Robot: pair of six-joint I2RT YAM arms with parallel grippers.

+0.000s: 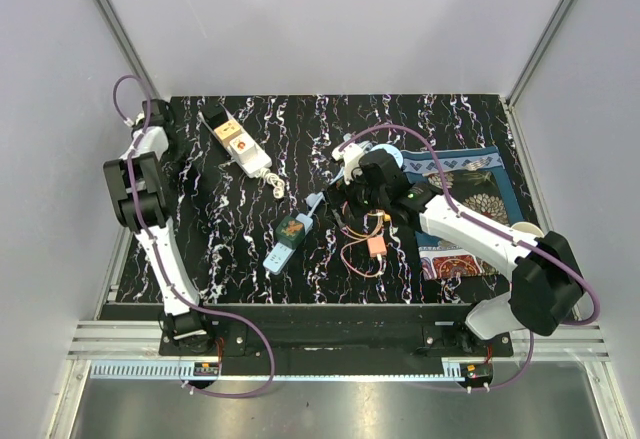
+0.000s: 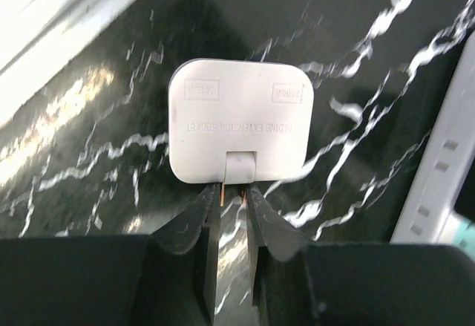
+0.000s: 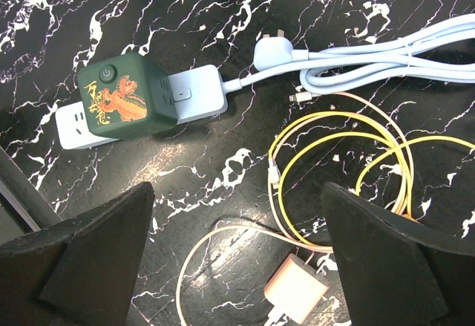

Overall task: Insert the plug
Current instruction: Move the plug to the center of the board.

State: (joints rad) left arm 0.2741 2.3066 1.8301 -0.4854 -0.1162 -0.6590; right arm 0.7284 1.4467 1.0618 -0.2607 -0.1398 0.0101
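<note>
Marbled tabletop [image 1: 230, 221]: white plug [image 2: 239, 122], blue power strip [image 3: 200, 92], green adapter [image 3: 122, 103], tangled cables [image 3: 273, 170].

The setting was a robotics lab cell rather than a home or shop. Plain pale walls [image 1: 330, 19] on bare metal posts [image 1: 108, 19] boxed in a black marbled table [image 1: 220, 219]. A left arm [image 1: 135, 194] and a right arm [image 1: 480, 234] were bolted along a metal rail [image 1: 110, 339] at the near edge. Purple cables [image 1: 270, 359] looped from their bases.
</note>
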